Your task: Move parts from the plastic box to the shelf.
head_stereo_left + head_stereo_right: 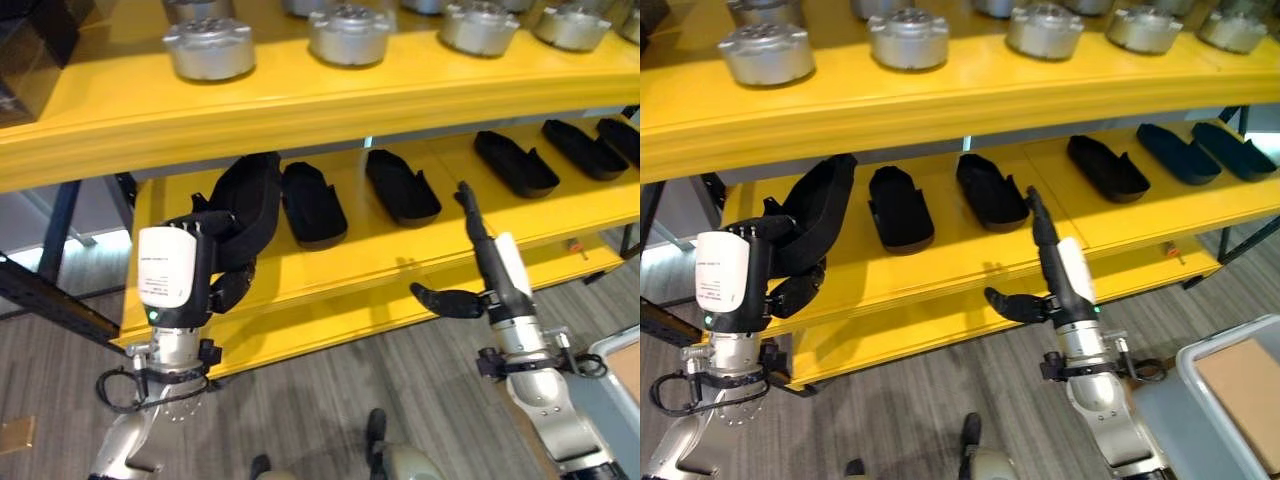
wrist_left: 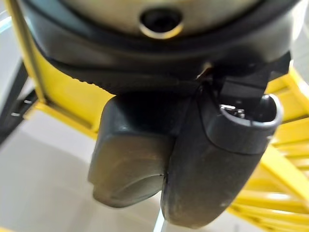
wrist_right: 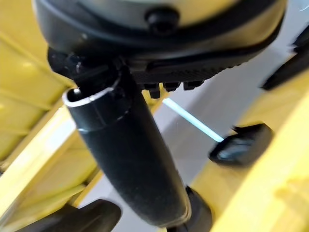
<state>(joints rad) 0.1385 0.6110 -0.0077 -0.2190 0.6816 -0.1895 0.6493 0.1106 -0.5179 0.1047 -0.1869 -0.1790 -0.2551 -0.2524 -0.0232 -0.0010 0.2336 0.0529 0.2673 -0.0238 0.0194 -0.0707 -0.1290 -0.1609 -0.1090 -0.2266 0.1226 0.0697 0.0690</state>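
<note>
A black curved part (image 1: 252, 198) leans tilted at the left end of the yellow middle shelf (image 1: 400, 250). My left hand (image 1: 222, 268) is at the part's lower end with its fingers curled round it. Several more black parts (image 1: 312, 205) lie in a row along the same shelf. My right hand (image 1: 482, 250) is in front of the shelf's edge. It is open, with straight fingers pointing up and the thumb (image 1: 440, 298) stuck out sideways, and it holds nothing. A grey plastic box (image 1: 1200, 372) shows at the lower right.
Several round silver metal parts (image 1: 208, 45) stand on the yellow top shelf (image 1: 300, 110) overhead. A brown sheet (image 1: 1240, 385) lies in the plastic box. A dark frame bar (image 1: 50, 295) runs at the left. Grey wood-pattern floor lies below the shelf.
</note>
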